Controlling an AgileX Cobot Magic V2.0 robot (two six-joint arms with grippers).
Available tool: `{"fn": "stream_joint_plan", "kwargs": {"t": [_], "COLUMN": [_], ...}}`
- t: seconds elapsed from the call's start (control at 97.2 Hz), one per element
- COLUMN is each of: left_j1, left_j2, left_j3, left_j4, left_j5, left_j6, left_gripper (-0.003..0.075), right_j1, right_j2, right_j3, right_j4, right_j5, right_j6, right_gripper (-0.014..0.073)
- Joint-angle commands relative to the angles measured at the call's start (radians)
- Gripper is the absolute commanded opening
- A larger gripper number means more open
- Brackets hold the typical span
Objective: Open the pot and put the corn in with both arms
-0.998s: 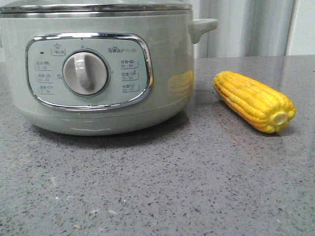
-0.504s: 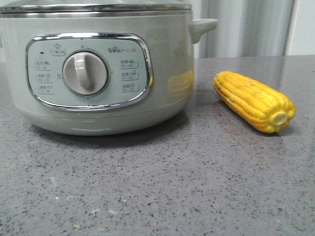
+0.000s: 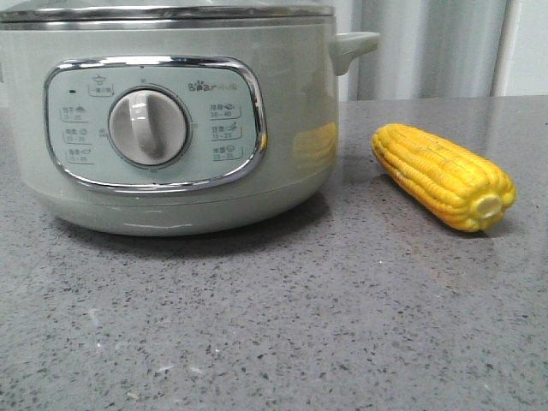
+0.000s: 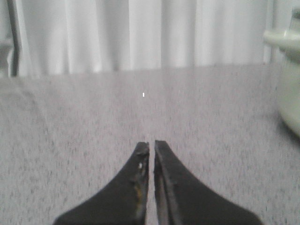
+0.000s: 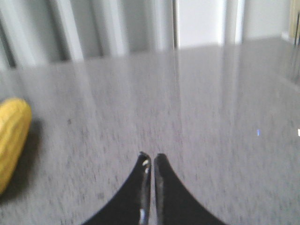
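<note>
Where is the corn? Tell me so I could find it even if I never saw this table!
Look for the big pale green pot with the round dial, standing on the grey speckled table. To the right of it, lying apart on the table, is the corn. It is the only bright yellow thing, bumpy with rows of kernels, and much smaller than the pot.

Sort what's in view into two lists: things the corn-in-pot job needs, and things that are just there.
Needed for the job:
pot, with its lid on
corn, lying on the table beside the pot
left end effector, shut
right end effector, shut

Just there:
grey speckled table
pale curtain behind it
</note>
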Motion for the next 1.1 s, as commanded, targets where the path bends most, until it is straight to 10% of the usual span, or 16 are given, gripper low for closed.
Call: {"fn": "stream_joint_plan", "kwargs": {"t": [0.0, 0.761, 1.091], "left_j1": [0.001, 0.001, 0.001], "left_j2": [-0.033, 0.346, 0.394], "left_j3": [-0.01, -0.27, -0.27], "left_j4": [-0.011, 0.086, 0.005], "left_j5": [-0.132, -0.215, -0.328], "left_j6": [0.002, -0.001, -0.015], "left_gripper": [-0.002, -0.0016, 0.0393], "right_j1": [-0.005, 0.053, 0.053], "right_j2": [-0.023, 0.336, 0.336], "right_j3": [0.019, -0.304, -0.302], "right_j4": [-0.003, 0.081, 0.081], "right_j5": [-0.156, 0.15, 0.123], "right_j6": [-0.002, -0.002, -0.002], "right_gripper": [-0.0066, -0.0066, -0.0066]}}
